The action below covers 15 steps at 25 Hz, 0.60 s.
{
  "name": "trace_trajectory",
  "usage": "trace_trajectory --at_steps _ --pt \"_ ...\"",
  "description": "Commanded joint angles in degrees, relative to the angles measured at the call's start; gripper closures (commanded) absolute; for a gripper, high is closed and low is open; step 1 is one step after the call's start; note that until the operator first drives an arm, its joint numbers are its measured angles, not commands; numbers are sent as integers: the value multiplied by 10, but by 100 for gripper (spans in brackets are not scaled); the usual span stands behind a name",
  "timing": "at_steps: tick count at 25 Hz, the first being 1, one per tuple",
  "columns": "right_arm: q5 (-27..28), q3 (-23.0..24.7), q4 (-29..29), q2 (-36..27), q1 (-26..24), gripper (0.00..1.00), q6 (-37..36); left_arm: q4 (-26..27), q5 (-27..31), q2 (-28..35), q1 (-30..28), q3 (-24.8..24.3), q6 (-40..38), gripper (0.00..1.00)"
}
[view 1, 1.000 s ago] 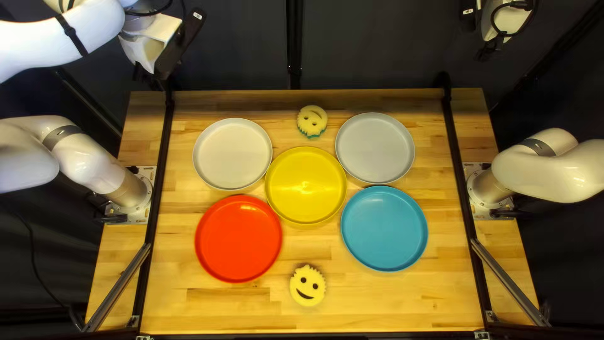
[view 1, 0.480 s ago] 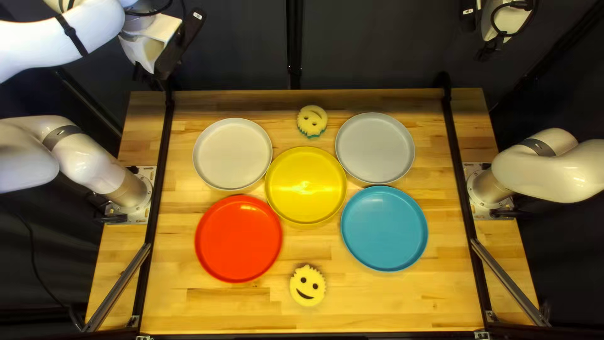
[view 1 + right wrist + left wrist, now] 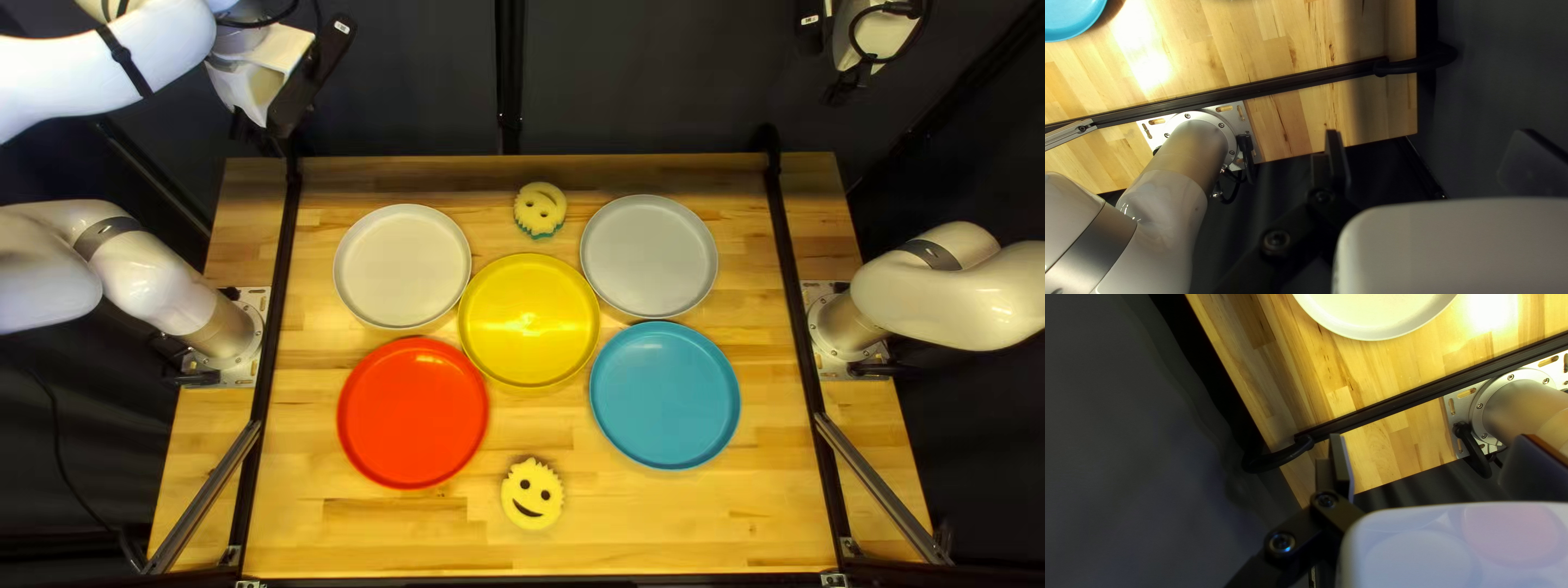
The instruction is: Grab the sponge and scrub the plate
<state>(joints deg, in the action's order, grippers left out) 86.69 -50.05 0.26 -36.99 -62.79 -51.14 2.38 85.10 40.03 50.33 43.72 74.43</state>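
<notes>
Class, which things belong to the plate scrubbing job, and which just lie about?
Job candidates: near smiley sponge, far smiley sponge, red plate, yellow plate, blue plate, white plate, gray plate.

Just there: left black rail, right black rail, dark curtain.

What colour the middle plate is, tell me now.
The middle plate is plain yellow, seen best in the top left view.

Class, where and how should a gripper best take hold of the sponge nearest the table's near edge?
Probably by the smooth sides of the sponge, either side of its smiling face, coming down from above. It lies flat on the wooden table, face up, so its rounded sides offer the surfaces to squeeze; its far side is a jagged fringe, likely a less even hold.
</notes>
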Motion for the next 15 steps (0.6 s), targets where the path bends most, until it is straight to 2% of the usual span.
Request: trace_trajectory --at_steps 1,4,10,15 --pt "-28 10 32 16 24 0 38 0 0 0 0 0 0 0" --pt "-53 14 53 35 44 0 64 0 0 0 0 0 0 0" --pt "-159 51 87 79 129 0 141 0 0 0 0 0 0 0" --pt "-166 53 87 88 139 0 140 0 0 0 0 0 0 0"
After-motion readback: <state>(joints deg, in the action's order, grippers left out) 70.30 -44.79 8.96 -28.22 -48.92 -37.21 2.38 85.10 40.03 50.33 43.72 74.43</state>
